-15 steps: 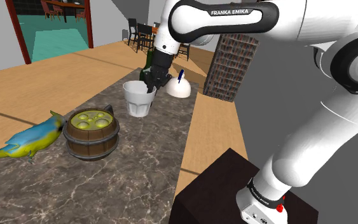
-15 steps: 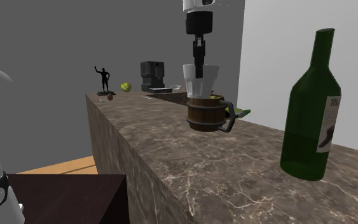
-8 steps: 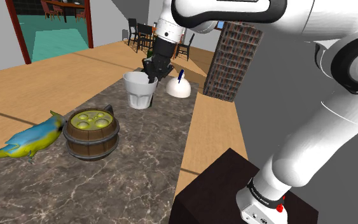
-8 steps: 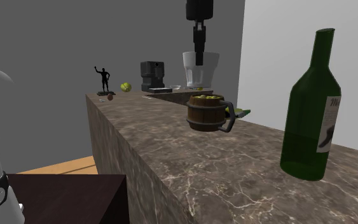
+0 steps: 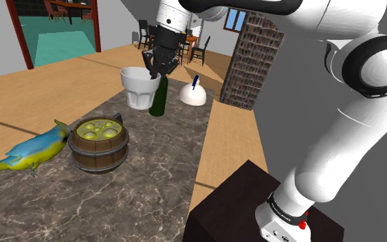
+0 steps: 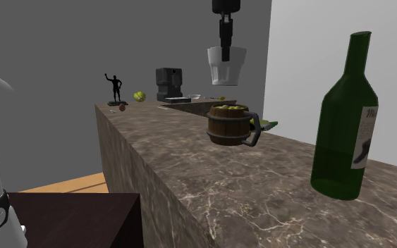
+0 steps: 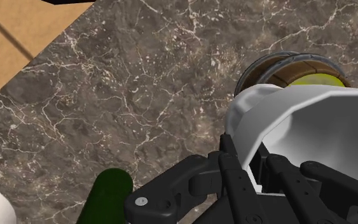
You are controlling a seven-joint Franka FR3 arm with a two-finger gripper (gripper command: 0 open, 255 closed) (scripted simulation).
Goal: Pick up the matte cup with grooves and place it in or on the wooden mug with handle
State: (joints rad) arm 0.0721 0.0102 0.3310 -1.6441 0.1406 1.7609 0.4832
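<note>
Item: white grooved cup (image 6: 226, 65) — our fingers (image 7: 234, 168) clamp its rim, holding it clear above the counter (image 6: 190, 165). Outstanding, we judge — carry over wooden mug (image 6: 226, 128), lower, release.

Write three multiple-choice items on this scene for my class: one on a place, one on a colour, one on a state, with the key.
1. Where is the white cup relative to the marble counter? A standing on it; B in the air above it; C beneath it.
2. What colour is the bottle? A green; B blue; C red.
3. What state is the gripper in? A open; B shut on the cup's wall; C shut on nothing.
Key: 1 B, a gap shows under the cup; 2 A, it is dark green; 3 B, it clasps the wall.
</note>
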